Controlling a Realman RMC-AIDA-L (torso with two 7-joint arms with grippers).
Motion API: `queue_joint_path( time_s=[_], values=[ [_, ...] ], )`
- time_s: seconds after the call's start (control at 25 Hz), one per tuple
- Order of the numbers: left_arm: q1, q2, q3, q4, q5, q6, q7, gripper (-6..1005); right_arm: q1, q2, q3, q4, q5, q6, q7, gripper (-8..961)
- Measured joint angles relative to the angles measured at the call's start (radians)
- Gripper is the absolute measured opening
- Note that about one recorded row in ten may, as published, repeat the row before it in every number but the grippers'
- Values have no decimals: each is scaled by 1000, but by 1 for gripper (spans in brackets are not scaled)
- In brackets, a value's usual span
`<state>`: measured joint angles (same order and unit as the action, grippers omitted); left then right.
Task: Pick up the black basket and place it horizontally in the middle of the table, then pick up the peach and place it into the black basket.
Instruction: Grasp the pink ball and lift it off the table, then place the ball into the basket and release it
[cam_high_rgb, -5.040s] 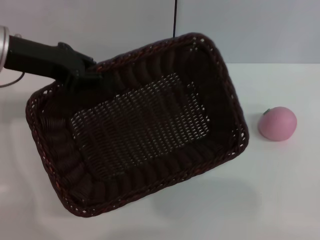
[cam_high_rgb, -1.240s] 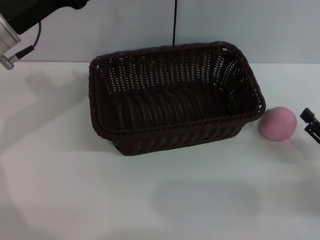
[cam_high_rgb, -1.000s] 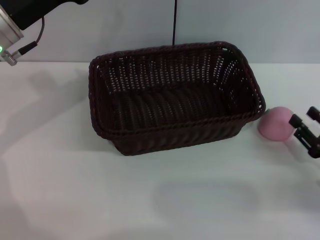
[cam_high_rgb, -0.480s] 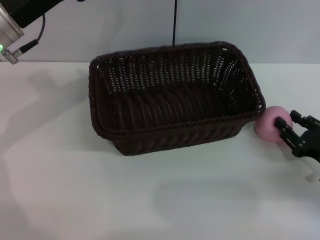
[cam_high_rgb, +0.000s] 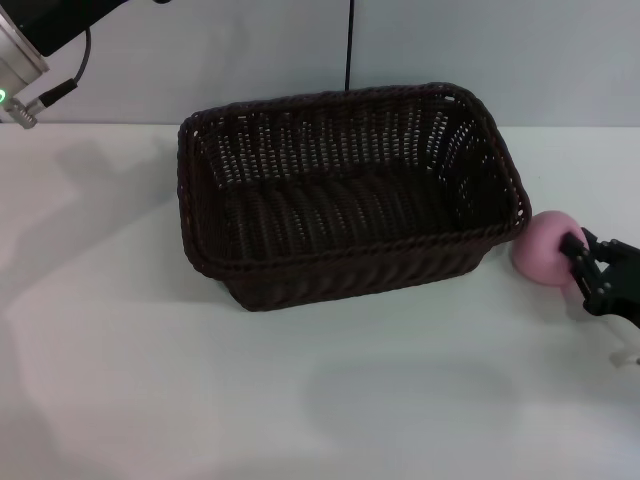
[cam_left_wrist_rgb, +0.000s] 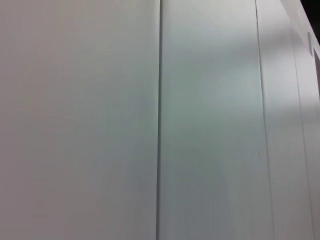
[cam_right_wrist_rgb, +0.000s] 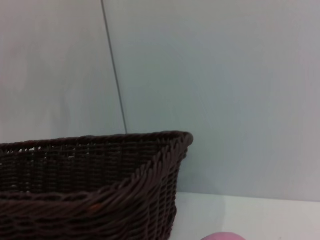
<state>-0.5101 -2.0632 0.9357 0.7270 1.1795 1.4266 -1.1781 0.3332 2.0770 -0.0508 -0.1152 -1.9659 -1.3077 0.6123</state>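
The black basket (cam_high_rgb: 350, 190) stands upright in the middle of the white table (cam_high_rgb: 300, 400), long side across my view. It is empty. Its rim also shows in the right wrist view (cam_right_wrist_rgb: 100, 165). The pink peach (cam_high_rgb: 543, 250) lies on the table just right of the basket's right end. Its top just shows in the right wrist view (cam_right_wrist_rgb: 222, 236). My right gripper (cam_high_rgb: 590, 268) is low at the table, against the peach's right side. My left arm (cam_high_rgb: 30, 40) is raised at the far left; its gripper is out of view.
A pale wall with a dark vertical seam (cam_high_rgb: 349, 45) stands behind the table. The left wrist view shows only wall panels (cam_left_wrist_rgb: 160, 120). The basket's right end is very close to the peach.
The basket, held tilted by the left arm five seconds ago, now rests flat and the left arm has lifted away. The right gripper came in from the right to the peach, nudging it slightly left.
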Motion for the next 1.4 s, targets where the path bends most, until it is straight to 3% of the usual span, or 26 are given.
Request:
queue_joint_path(
  time_s=[0.2, 0.48, 0.72, 0.96, 1.24, 1.4],
  values=[
    [9, 0, -1, -1, 0, 4, 0, 837, -16, 0, 71, 2, 4, -49, -19, 107],
    [30, 0, -8, -14, -28, 39, 0, 837, -48, -3, 237, 3, 5, -270, -20, 72],
    [50, 0, -6, -15, -50, 65, 2, 837, 6, -4, 295, 6, 6, -443, 18, 49],
    [59, -1, -4, -45, -67, 94, 8, 838, 117, -6, 274, 1, -12, -447, 108, 43],
    [75, 0, -9, -68, -77, 123, 11, 838, 204, -8, 143, 0, -22, -326, 212, 82],
    [79, 1, -9, -68, -79, 128, 12, 837, 215, -7, 88, 0, -24, -280, 236, 222]
  ],
)
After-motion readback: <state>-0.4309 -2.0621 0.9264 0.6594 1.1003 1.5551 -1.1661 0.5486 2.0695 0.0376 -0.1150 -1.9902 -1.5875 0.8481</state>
